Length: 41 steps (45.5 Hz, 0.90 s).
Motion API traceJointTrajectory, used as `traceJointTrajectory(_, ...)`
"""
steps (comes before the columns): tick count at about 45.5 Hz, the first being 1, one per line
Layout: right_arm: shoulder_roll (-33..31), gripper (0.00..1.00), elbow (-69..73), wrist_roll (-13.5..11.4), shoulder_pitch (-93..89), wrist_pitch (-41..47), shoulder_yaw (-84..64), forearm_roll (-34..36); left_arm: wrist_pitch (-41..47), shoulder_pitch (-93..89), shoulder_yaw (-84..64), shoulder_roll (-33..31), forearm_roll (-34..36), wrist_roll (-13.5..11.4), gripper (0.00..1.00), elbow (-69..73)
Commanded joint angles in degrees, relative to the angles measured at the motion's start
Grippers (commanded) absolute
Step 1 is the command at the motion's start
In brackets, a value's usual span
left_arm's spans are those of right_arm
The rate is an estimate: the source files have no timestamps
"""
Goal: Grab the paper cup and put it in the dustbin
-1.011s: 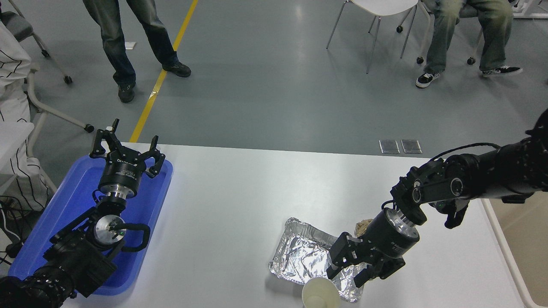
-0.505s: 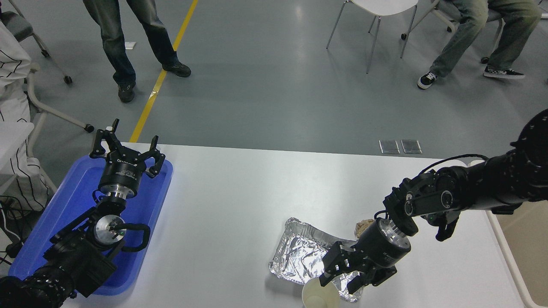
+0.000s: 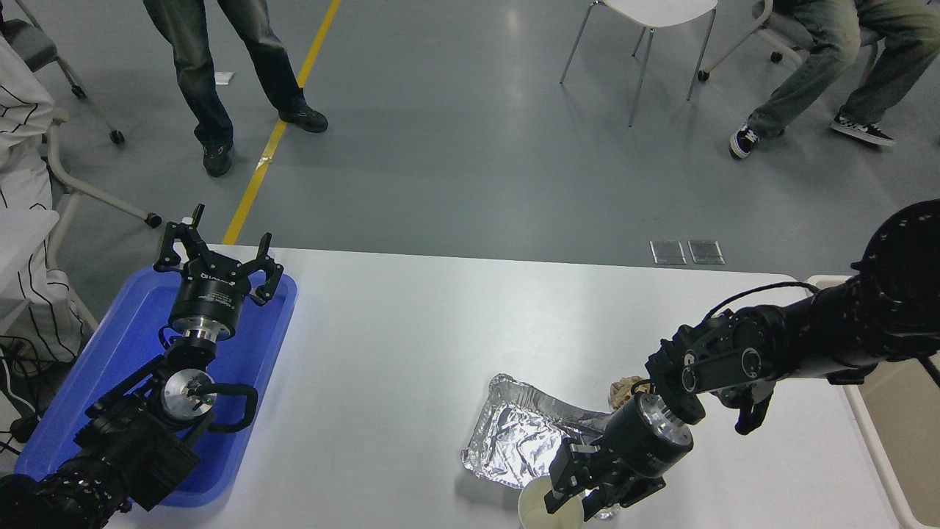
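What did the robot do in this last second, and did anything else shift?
The right gripper came down and toward the camera over the foil tray, its fingers now at the paper cup's rim. The seated person slid their feet. The cup, the tray and the left gripper stayed put.

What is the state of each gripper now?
Left gripper: open, empty, over the blue plastic tray.
Right gripper: closing on the cream paper cup's rim.

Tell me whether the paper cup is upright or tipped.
Upright: the paper cup shows its round open mouth facing up, at the table's near edge, with the right gripper at its rim.
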Motion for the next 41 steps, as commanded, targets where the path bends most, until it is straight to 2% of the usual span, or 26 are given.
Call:
traceJointTrajectory(1,0.20,0.00,0.95,0.01,-0.25,0.26,0.03,-1.04,0.00,0.03,0.00,0.00,0.00,0.00,1.00,0.00)
traceJointTrajectory(21,-0.50,0.00,1.83,0.10,1.07,0.96,0.03,-0.08,0.00,0.03,0.00,0.00,0.00,0.00,1.00,0.00)
traceJointTrajectory(41,-9.46,0.00,13.78,0.10,19.96,2.72,-5.07,-3.68,0.00,-0.06,0.00,0.00,0.00,0.00,1.00,0.00)
